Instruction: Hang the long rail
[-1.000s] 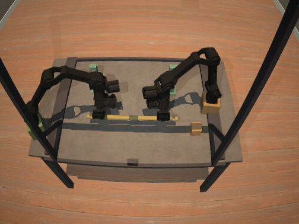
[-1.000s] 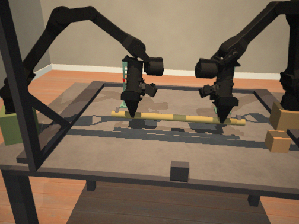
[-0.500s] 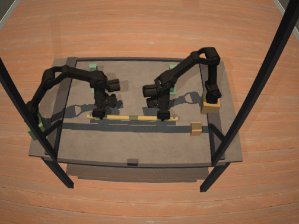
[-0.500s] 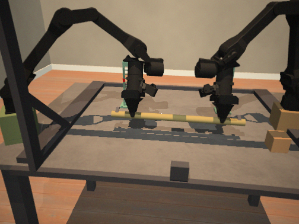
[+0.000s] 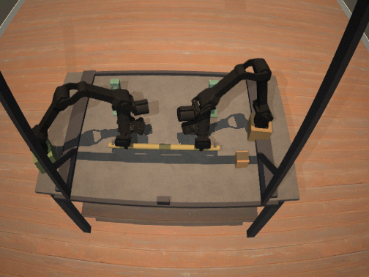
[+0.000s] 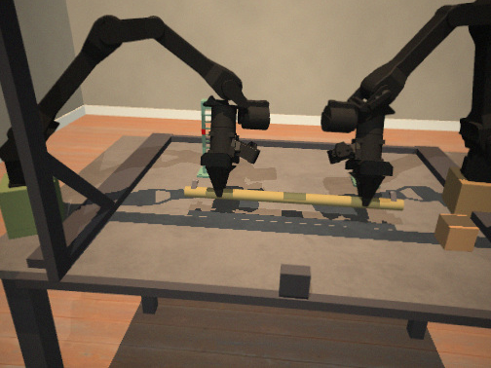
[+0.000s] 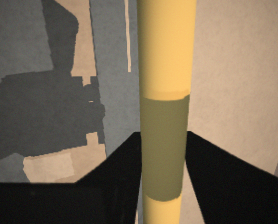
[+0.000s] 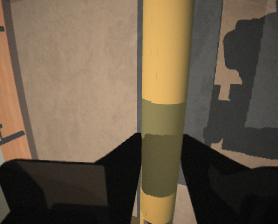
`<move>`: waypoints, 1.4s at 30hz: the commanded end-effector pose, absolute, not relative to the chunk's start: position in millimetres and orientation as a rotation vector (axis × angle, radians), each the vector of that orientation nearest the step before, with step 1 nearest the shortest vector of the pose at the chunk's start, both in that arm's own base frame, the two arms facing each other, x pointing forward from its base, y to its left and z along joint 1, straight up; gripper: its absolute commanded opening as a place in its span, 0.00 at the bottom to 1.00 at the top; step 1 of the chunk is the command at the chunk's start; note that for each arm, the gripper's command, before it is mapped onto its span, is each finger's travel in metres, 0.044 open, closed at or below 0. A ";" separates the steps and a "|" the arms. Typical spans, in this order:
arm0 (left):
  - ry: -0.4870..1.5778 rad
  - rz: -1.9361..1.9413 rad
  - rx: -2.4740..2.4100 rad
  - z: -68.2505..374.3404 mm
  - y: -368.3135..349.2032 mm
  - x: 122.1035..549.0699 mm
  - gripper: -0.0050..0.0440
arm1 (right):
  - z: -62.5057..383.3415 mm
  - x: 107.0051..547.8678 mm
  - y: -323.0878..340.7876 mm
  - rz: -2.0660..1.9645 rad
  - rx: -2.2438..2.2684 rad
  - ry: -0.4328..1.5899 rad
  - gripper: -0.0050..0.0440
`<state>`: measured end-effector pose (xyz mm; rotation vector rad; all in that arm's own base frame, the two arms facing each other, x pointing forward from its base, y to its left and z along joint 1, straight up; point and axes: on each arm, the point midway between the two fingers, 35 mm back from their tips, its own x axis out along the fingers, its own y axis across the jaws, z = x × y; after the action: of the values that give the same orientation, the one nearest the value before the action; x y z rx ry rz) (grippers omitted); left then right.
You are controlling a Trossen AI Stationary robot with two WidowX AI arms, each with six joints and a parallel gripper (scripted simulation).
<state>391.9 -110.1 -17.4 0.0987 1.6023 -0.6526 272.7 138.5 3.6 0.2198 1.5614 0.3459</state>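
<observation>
The long yellow rail (image 5: 146, 146) (image 6: 263, 196) (image 7: 167, 50) (image 8: 167, 50) is held level above the table, in front of the posts. My left gripper (image 5: 126, 146) (image 6: 219, 195) (image 7: 162, 138) is shut on its olive band near the picture-left end. My right gripper (image 5: 211, 149) (image 6: 365, 203) (image 8: 160, 140) is shut on the band near the other end. Small hooks (image 6: 195, 184) (image 6: 394, 196) stand up at the rail's ends, clear of the posts. One green post (image 5: 115, 84) (image 6: 205, 116) shows a red mark (image 6: 204, 131); the other post (image 5: 214, 83) is mostly hidden behind my right arm.
A tan block (image 5: 241, 159) (image 6: 456, 233) stands on the table beyond the rail's picture-right end. A dark box (image 5: 163, 200) (image 6: 294, 281) sits at the table's front edge. Slanting frame bars (image 5: 315, 102) (image 6: 29, 121) rise at both sides.
</observation>
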 end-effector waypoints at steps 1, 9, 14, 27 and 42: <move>1.574 -0.662 0.099 -21.9 -111.9 396.8 0.00 | -2.4 276.4 139.9 0.357 0.225 1.540 0.00; 1.574 -0.662 0.099 -41.0 -112.3 397.9 0.00 | -18.6 276.0 139.8 0.357 0.225 1.541 0.00; 1.573 -0.679 0.081 -52.8 -111.7 398.8 0.00 | -30.4 275.7 139.8 0.357 0.225 1.541 0.00; 1.573 -0.682 0.078 -59.6 -111.7 399.2 0.00 | -42.3 275.7 138.8 0.378 0.245 1.543 0.00; 1.573 -0.682 0.078 -59.6 -111.7 399.2 0.00 | -42.3 275.7 138.8 0.378 0.245 1.543 0.49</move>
<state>393.9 -110.1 -68.7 0.0773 1.6041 -0.6725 271.1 137.6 -46.7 0.2400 1.5646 0.3660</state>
